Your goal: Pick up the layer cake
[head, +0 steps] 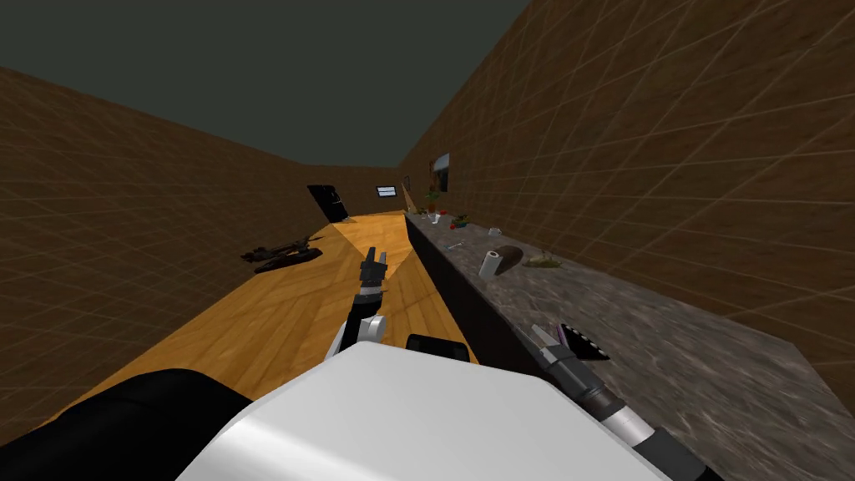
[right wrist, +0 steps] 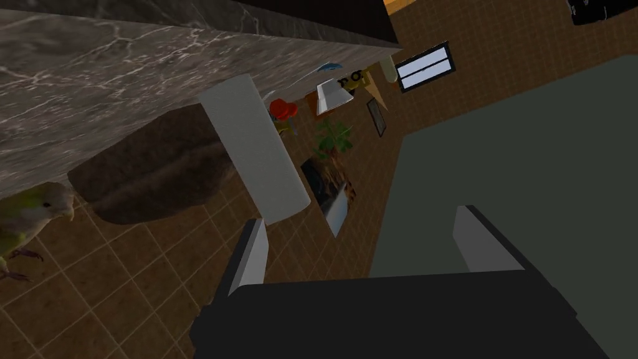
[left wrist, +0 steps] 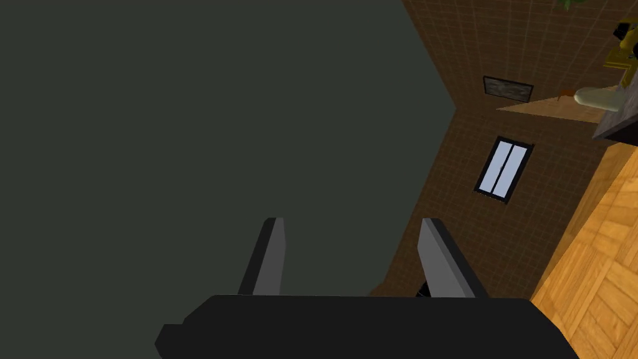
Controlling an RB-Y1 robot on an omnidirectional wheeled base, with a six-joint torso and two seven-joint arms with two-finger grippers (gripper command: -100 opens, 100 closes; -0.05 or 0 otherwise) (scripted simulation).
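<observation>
A dark brown rounded mound (head: 510,255) lies on the long grey marbled counter (head: 668,359) near the wall. It shows beyond my right gripper (right wrist: 367,243) as the same brown mound (right wrist: 149,168), well ahead of the fingertips. That gripper (head: 543,336) hovers open over the counter's near part with nothing between its fingers. A small dark wedge with white flecks (head: 584,342), which I take for the layer cake, sits just beside it. My left gripper (head: 373,263) is held out over the wooden floor, open and empty (left wrist: 355,249).
A white upright roll (head: 490,263) stands next to the mound (right wrist: 255,149). A green bird figure (right wrist: 31,212) is on its other side. Farther along the counter are a red thing (right wrist: 283,110) and a plant (right wrist: 333,134). Dark furniture (head: 282,253) lies on the floor.
</observation>
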